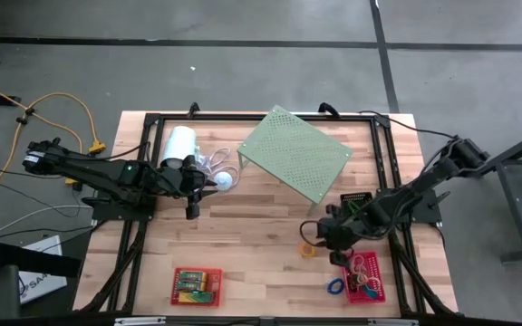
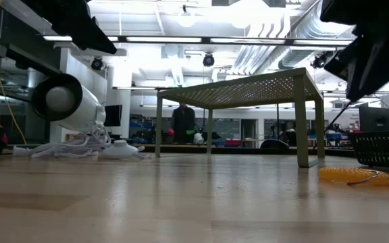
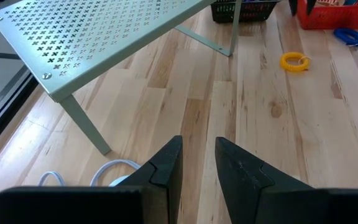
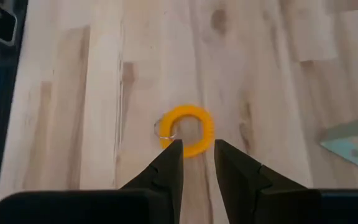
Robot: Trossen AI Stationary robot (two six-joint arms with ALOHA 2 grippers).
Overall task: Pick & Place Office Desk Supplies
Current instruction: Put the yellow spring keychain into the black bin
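A yellow coil ring (image 4: 187,129) with a small metal ring lies flat on the wood, right of the table's middle (image 1: 309,249). My right gripper (image 4: 197,144) hovers open just above it, fingertips at its near edge, touching nothing; the low view shows the ring (image 2: 353,176) on the table and the gripper (image 2: 373,47) well above. A blue coil (image 1: 335,286) lies beside a red basket (image 1: 366,281) of small items. Another red basket (image 1: 197,285) holds green-white boxes. My left gripper (image 3: 197,146) waits open at the table's left (image 1: 191,210), empty.
The pale green perforated shelf (image 1: 295,152) stands on its legs at the far middle. A white cylinder (image 1: 179,145) with its cord lies far left. A black mesh basket (image 1: 356,201) sits behind my right arm. Bare wood lies between the two red baskets.
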